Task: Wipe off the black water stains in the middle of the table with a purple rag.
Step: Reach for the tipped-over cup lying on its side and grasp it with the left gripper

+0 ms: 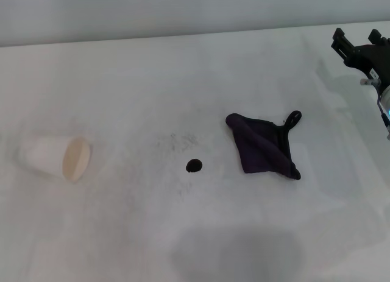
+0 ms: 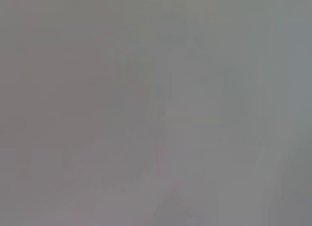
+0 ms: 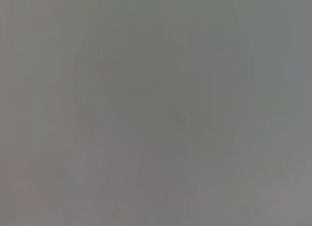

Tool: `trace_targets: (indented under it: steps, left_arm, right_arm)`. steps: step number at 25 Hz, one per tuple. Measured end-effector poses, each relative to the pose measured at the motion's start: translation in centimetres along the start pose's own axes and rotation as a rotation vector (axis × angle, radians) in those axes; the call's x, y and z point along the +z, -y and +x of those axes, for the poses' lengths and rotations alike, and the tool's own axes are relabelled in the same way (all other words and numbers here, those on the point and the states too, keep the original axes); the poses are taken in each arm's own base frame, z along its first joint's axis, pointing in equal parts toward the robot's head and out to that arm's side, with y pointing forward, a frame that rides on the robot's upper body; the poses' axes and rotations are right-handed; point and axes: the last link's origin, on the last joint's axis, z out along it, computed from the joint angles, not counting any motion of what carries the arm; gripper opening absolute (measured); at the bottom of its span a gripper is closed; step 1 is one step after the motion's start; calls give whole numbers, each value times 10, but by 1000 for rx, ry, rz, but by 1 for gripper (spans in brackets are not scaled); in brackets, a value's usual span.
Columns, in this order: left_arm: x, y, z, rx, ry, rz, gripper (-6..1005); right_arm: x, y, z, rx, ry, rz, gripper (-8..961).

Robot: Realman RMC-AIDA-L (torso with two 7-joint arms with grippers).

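Note:
The purple rag (image 1: 263,145) lies flat on the white table (image 1: 122,233), right of centre, its small black loop (image 1: 292,119) at the far right corner. The black water stain (image 1: 194,166), one small glossy blob, sits just left of the rag and apart from it. My right gripper (image 1: 357,36) hovers at the far right edge of the head view, beyond and to the right of the rag, its two fingers apart and empty. My left gripper is out of view. Both wrist views show only blank grey.
A white paper cup (image 1: 56,158) lies on its side at the left of the table, mouth facing the centre. Faint grey speckles (image 1: 180,140) mark the surface just beyond the stain.

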Motion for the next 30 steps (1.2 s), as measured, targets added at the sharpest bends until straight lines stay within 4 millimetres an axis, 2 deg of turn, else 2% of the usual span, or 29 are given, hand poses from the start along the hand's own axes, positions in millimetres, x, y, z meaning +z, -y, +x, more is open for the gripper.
trace_targets:
  steps: [1, 4, 5, 6, 8, 14, 19, 22, 27, 30]
  left_arm:
    - [13, 1, 7, -57, 13, -53, 876]
    - [33, 5, 22, -109, 71, -137, 875]
    - [33, 5, 22, -109, 71, -137, 875]
    - [49, 9, 36, -143, 158, -211, 875]
    - [60, 10, 50, -150, 230, -274, 875]
    - [93, 7, 98, -15, 532, -457, 875]
    - [103, -1, 135, 218, 719, -582, 875]
    - [102, -9, 155, 371, 796, -648, 875]
    - [102, -18, 166, 570, 899, -684, 875]
    - [107, -29, 164, 678, 942, -706, 875]
  right_arm:
    - [0, 0, 0, -1, 1, 0, 871]
    - [1, 1, -2, -3, 4, 0, 870]
    - [2, 0, -3, -4, 6, -2, 870]
    - [2, 0, -3, -5, 7, -3, 870]
    - [3, 0, -4, -8, 9, -5, 870]
    - [4, 0, -6, -12, 14, -7, 870]
    - [5, -2, -6, -19, 13, -15, 870]
    - [4, -1, -6, -18, 15, -12, 870]
    - [2, 1, -4, -14, 16, -5, 870]
    - [1, 0, -3, -7, 12, -3, 871]
